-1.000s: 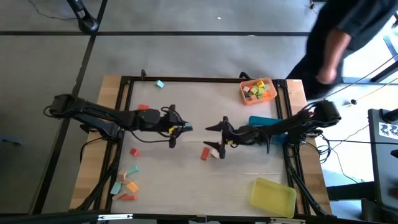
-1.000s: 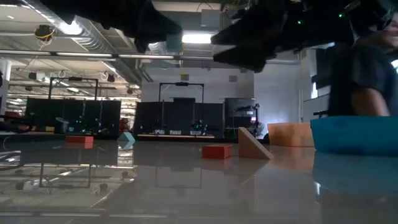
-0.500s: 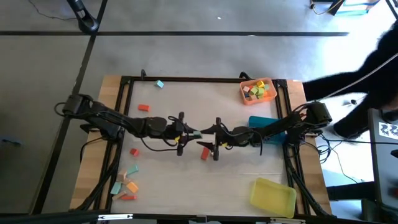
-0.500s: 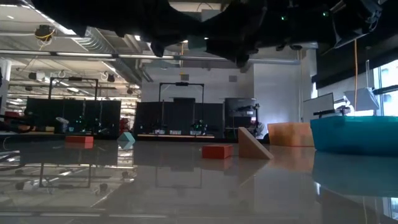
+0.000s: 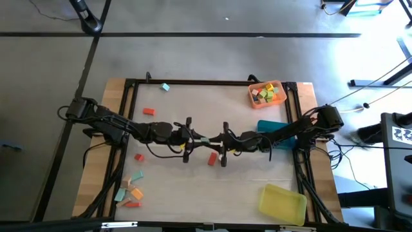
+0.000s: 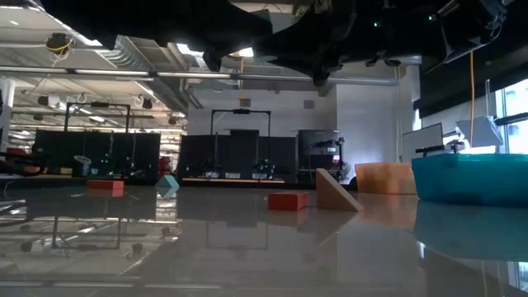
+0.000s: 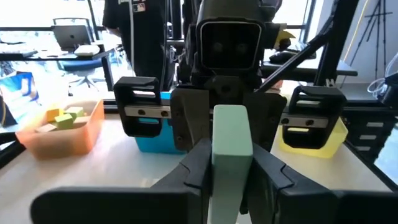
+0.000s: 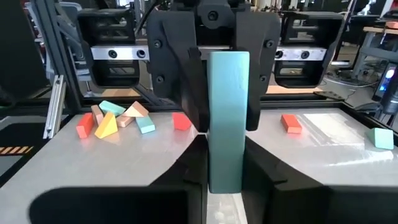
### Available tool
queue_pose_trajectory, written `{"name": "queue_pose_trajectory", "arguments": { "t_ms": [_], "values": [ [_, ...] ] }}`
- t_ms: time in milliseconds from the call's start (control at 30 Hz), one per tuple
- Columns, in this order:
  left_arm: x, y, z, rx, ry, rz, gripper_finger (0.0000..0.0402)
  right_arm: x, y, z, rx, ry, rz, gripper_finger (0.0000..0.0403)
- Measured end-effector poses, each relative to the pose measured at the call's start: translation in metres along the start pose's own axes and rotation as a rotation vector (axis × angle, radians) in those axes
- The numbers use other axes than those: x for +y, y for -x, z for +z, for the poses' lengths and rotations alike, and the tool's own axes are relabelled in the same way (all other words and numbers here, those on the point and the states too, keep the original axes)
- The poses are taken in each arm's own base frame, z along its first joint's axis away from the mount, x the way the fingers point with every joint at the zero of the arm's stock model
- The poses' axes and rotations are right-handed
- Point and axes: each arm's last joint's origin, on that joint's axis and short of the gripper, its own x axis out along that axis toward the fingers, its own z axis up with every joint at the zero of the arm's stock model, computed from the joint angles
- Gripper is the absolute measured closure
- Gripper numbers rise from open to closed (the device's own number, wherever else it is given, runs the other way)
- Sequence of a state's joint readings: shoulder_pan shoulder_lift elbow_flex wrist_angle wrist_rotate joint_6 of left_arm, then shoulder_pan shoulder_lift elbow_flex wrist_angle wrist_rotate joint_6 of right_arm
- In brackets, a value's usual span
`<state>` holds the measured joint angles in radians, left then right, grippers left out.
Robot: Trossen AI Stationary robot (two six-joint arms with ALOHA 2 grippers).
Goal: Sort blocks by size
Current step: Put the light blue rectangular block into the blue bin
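Note:
A pale teal bar block (image 5: 206,138) hangs level above the table's middle, between my two grippers, which face each other. My left gripper (image 5: 198,137) comes from the table's left and is shut on one end. My right gripper (image 5: 217,140) comes from the right and is shut on the other end. The left wrist view shows the bar (image 7: 231,134) running from my left gripper (image 7: 231,171) to the right one. The right wrist view shows the same bar (image 8: 227,93) from the other side. A red block (image 5: 212,158) lies on the table just below. My left gripper pinches the bar's left end (image 7: 230,186) between its two fingers, on the bar's two long sides. The fingers come level from the table's left and lie along the bar. The bar is lifted clear of the table. My right gripper pinches the bar's right end (image 8: 225,177) between its two fingers, one on each long side. The fingers come level from the table's right, along the bar. The bar stays level in the air between both grippers.
An orange tray (image 5: 252,96) with several blocks stands at the far right, a blue tray (image 5: 270,125) under my right arm and a yellow tray (image 5: 282,203) at the near right. Loose blocks (image 5: 131,191) lie near left; a red block (image 5: 149,111) and a teal one (image 5: 165,87) lie farther back.
My left gripper has carried the teal bar toward the table's right, up to my right gripper. My right gripper has come a little toward the left and has shut on the bar's free end. A person at the far right has walked out of view.

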<state>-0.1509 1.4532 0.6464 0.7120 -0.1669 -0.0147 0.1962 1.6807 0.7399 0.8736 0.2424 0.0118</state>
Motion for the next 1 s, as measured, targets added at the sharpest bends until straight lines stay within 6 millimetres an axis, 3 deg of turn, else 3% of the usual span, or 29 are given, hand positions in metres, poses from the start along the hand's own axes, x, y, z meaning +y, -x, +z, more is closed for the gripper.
{"name": "queue_pose_trajectory", "arguments": {
  "t_ms": [233,467,600,800,1000],
  "values": [
    [-0.001,0.0,0.0,0.001,-0.058,-0.034,0.0338,0.0,0.0,-0.001,0.009,0.061,-0.004,0.0345],
    [0.0,0.003,0.002,0.008,-0.097,-0.036,0.026,-0.002,0.0,-0.004,0.039,0.085,-0.068,0.0345],
    [0.003,0.015,0.009,0.072,-0.128,-0.02,0.0227,-0.002,0.005,-0.001,0.086,0.111,-0.11,0.0345],
    [0.008,0.047,0.012,0.287,-0.021,0.016,0.0219,-0.002,0.035,0.02,0.218,0.072,-0.273,0.0343],
    [0.015,0.069,-0.001,0.506,0.073,0.148,0.0226,-0.021,0.09,0.031,0.448,-0.117,-0.482,0.0342]
  ]
}}
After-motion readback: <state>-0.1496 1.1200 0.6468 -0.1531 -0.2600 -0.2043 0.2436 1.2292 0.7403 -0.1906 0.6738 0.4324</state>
